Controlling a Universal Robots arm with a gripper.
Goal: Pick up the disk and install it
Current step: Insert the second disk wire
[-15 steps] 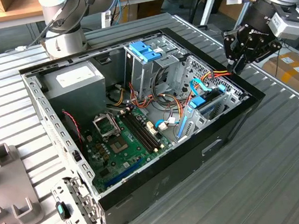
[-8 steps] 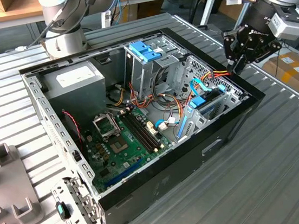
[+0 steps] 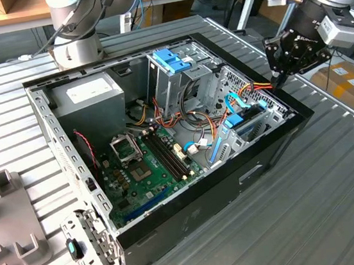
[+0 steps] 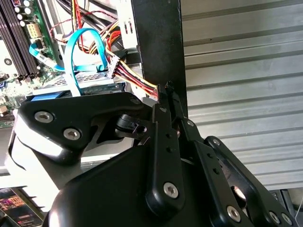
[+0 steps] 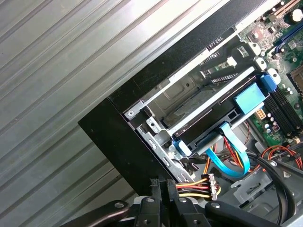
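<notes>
The disk [image 5: 210,124] sits in the metal bay at the corner of the open computer case [image 3: 193,214], blue rails along its sides. A blue ribbon cable [image 5: 233,149] and a multicoloured power plug [image 5: 199,185] lie at its end. In the exterior view the disk [image 3: 248,124] lies towards the case's right corner. My gripper [image 3: 277,82] hovers just above the case's rim beside that bay, with the power plug's wires held. In both wrist views the black fingers [image 4: 166,101] are closed on the wires, tips close to the case's black edge [image 4: 158,52].
Inside the case are a green motherboard [image 3: 145,165], a grey power-supply box [image 3: 88,95] and a metal drive cage with a blue bracket [image 3: 171,59]. A grey fixture [image 3: 10,217] stands at the exterior view's left. The case rests on a ribbed metal table [image 3: 327,198].
</notes>
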